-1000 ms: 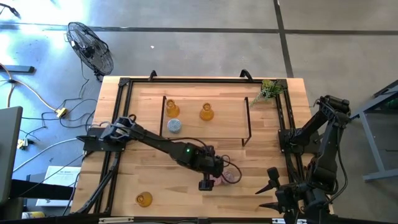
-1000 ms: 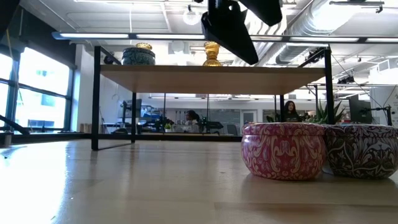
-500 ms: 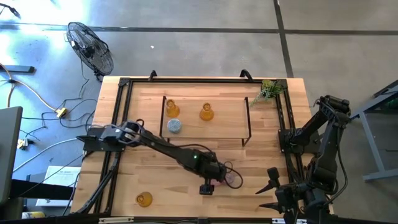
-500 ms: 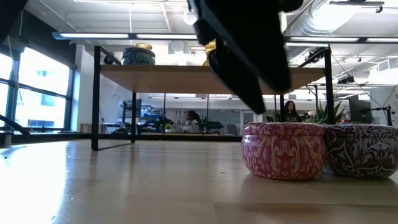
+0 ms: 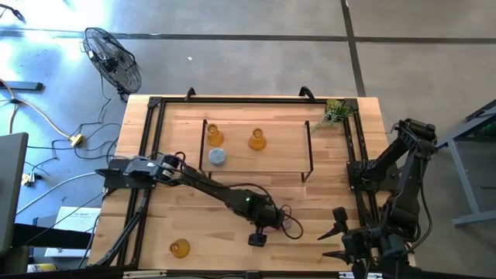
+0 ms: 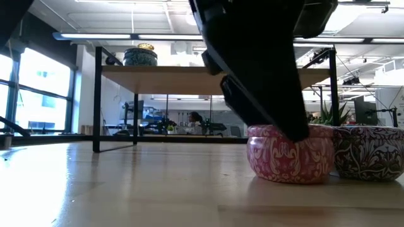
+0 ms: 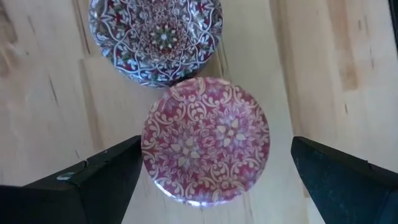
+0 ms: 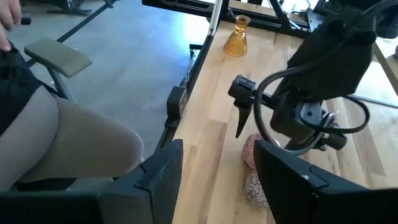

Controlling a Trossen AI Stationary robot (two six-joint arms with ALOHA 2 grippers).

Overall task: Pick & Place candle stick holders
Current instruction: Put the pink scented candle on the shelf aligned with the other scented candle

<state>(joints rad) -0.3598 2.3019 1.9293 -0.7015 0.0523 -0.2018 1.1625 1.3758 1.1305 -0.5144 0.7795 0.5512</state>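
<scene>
The pink holder (image 7: 205,140) stands on the table with the purple holder (image 7: 155,34) close beside it; both show in the low view (image 6: 290,154) (image 6: 369,154). My left gripper (image 7: 214,186) (image 5: 263,226) is open above the pink holder, one finger on each side and apart from it. The blue holder (image 5: 218,156) and two amber holders (image 5: 215,136) (image 5: 257,140) stand on the raised shelf. A third amber holder (image 5: 180,248) stands at the near left. My right gripper (image 5: 341,236) waits open at the near right.
The black-framed wooden shelf (image 5: 306,151) stands at the table's far middle. A green plant sprig (image 5: 335,112) lies at the far right corner. A person's leg (image 8: 62,143) shows beside the table in the right wrist view. Bare wood lies between the shelf and the near edge.
My left gripper has moved a little toward the table's near edge and gone down, from above the shelf's height to the pink holder's top, staying over it. The holders have not moved.
</scene>
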